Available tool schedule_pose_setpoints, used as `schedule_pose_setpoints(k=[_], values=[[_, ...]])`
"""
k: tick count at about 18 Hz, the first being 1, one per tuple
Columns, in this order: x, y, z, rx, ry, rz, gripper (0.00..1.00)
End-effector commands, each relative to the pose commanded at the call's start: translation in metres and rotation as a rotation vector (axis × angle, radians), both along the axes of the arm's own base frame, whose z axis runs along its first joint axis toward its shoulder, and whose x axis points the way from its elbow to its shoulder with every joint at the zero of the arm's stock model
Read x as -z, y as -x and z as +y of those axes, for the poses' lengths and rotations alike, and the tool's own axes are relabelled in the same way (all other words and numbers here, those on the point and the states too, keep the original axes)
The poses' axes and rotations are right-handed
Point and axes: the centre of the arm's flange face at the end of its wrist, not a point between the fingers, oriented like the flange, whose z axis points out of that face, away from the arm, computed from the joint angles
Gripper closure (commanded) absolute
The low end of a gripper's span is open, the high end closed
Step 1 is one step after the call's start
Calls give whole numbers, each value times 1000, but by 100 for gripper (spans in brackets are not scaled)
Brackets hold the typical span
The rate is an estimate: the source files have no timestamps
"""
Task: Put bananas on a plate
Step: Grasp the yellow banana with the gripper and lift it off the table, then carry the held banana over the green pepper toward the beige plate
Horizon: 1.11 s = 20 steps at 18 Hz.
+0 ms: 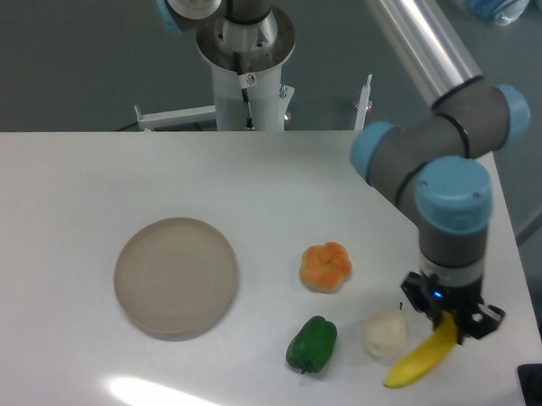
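Note:
The yellow banana [421,357] hangs above the front right of the white table, its upper end between the fingers of my gripper [449,326]. The gripper points straight down and its fingers look closed around that end of the banana. The banana's lower tip hangs above the table, near its front edge. The beige plate [176,276] sits far to the left of the gripper with nothing on it.
A round orange fruit [326,266] lies between plate and gripper. A green pepper [312,343] and a pale pear-like fruit [385,336] lie just left of the banana. The arm's base post [247,67] stands at the back.

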Motion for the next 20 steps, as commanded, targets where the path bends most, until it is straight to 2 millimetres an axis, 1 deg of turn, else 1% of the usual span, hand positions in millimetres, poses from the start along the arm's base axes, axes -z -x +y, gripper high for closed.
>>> schedule_pose_setpoints(k=[2, 3, 4, 5, 7, 8, 9, 12, 14, 16, 17, 19, 20], values=[[1, -31, 0, -31, -22, -46, 73], [6, -56, -3, -72, -27, -79, 73], [10, -74, -3, -100, -26, -97, 73], [13, -92, -1, -118, -25, -113, 73], [15, -131, 3, -159, -33, -138, 73], [18, -150, 8, -173, -34, -153, 73], [22, -165, 11, -187, -32, -165, 73], [29, -197, 19, -214, -37, -201, 73], [39, -214, 20, -213, -20, -212, 73], [50, -231, 16, -195, 6, -223, 73], [57, -237, 12, -192, 22, -229, 73], [76, -260, 3, -169, 58, -240, 73], [81, -266, 3, -161, 65, -244, 73]])
